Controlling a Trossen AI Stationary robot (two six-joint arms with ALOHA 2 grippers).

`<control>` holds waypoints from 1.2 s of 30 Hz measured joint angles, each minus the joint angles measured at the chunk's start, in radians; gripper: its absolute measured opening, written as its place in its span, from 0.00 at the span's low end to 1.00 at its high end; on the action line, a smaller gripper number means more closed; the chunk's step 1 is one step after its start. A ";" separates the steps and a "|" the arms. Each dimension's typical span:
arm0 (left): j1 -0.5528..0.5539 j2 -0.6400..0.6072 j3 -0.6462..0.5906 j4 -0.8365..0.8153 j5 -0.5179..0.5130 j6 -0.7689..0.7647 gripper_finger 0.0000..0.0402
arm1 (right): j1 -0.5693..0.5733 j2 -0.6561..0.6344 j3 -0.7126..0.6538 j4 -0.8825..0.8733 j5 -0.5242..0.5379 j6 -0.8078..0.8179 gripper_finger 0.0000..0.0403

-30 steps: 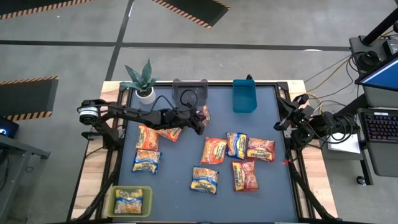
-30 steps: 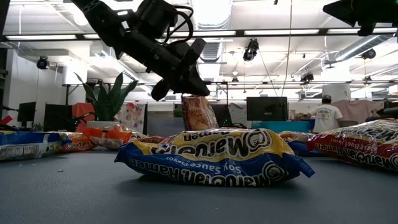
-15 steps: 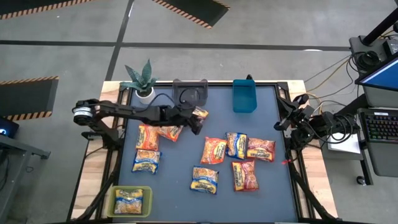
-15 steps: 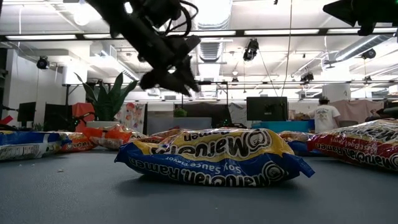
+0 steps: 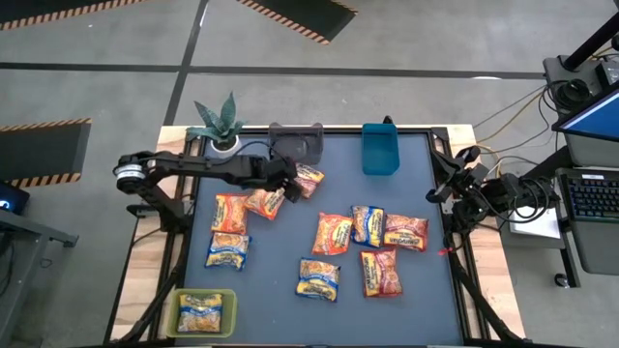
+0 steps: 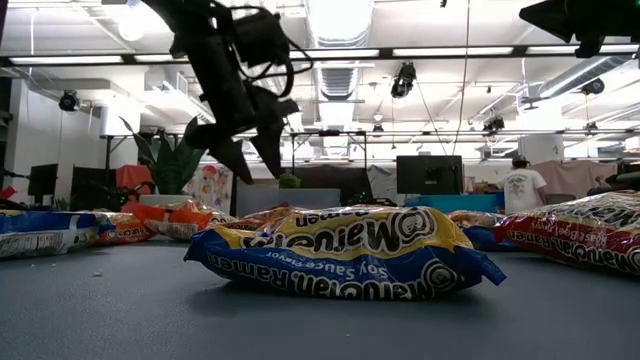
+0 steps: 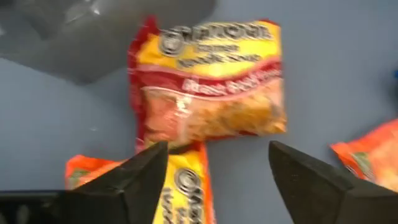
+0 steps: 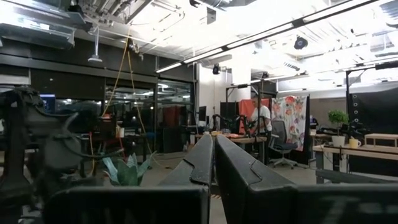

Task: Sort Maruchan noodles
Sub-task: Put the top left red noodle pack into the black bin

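One yellow packet (image 5: pixel 200 313) lying in green bin (image 5: pixel 180 300); grey bin (image 5: pixel 295 141) and blue bin (image 5: pixel 380 148) showing nothing inside. Red packet (image 7: pixel 208 84) lying beside grey bin, below released left gripper (image 5: pixel 287 181). Reading "Maruchan Ramen". Right gripper (image 5: pixel 443 188) clenched.

Grey concrete floor (image 5: pixel 116 87) runs around the wooden-edged, dark blue-grey surface (image 5: pixel 280 280), crossed by dark seams and orange-and-black hazard-striped tape (image 5: pixel 300 17). Overhead, long fluorescent strip lights (image 6: pixel 440 51) hang among white ceiling ducts. Farther back stand dark monitors (image 6: pixel 428 174), a patterned hanging cloth (image 8: pixel 289 112), and a person in a white shirt (image 6: pixel 524 186).
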 joint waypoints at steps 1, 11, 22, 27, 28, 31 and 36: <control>0.013 0.005 -0.002 0.007 0.000 0.003 0.70 | 0.000 0.000 0.000 0.000 0.000 0.000 0.02; 0.130 0.062 -0.006 0.122 0.070 0.113 0.78 | 0.000 0.000 0.000 0.000 0.000 -0.012 0.02; 0.181 0.130 -0.008 0.149 0.086 0.181 0.76 | 0.000 0.000 0.000 0.000 0.000 -0.027 0.02; 0.189 0.155 -0.009 0.171 0.104 0.195 0.76 | 0.000 0.000 0.000 -0.001 0.000 -0.027 0.02; 0.189 0.160 -0.009 0.179 0.105 0.199 0.76 | 0.000 0.000 0.000 -0.001 0.000 -0.027 0.02; 0.190 0.175 -0.009 0.209 0.113 0.204 0.76 | 0.000 0.000 0.000 -0.001 0.000 -0.027 0.02; 0.191 0.185 -0.015 0.246 0.144 0.205 0.75 | 0.000 0.000 0.000 0.000 0.000 -0.027 0.02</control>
